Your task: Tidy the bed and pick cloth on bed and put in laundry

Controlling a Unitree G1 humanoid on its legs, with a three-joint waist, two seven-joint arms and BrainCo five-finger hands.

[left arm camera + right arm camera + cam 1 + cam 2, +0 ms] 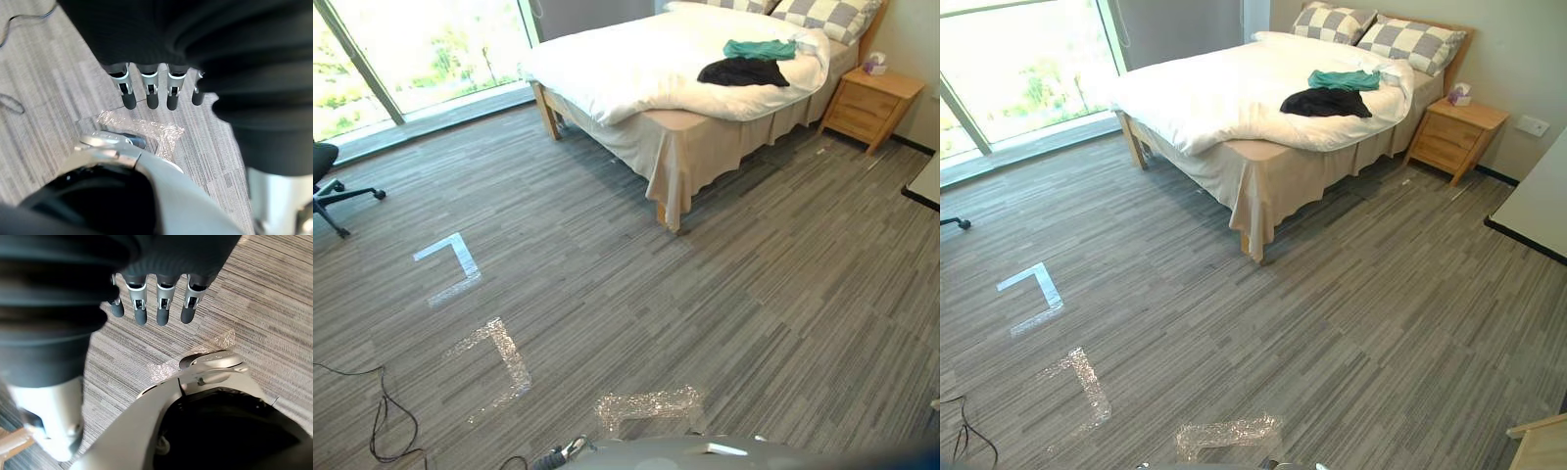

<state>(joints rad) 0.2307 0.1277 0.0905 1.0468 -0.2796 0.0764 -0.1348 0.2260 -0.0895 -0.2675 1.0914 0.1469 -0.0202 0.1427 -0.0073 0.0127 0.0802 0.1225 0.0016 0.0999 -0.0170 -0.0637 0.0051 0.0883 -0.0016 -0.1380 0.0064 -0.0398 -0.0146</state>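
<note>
A black cloth (744, 71) and a teal cloth (760, 48) lie touching on the white duvet of the bed (636, 59), near its head, just below the checked pillows (1410, 41). The bed stands well apart from the robot, across striped grey floor (1351, 323) marked with tape corners (450, 264). A wooden nightstand (871, 106) with a tissue box (874, 64) stands just beside the bed's right side. The left eye view takes in an office chair (328, 186) by the window; the right eye view takes in a white table (1538, 211) edge at the right. Each wrist view shows its hand over the floor: the left hand (152, 93) and the right hand (163, 308) are released, fingers straight, grasping nothing.
</note>
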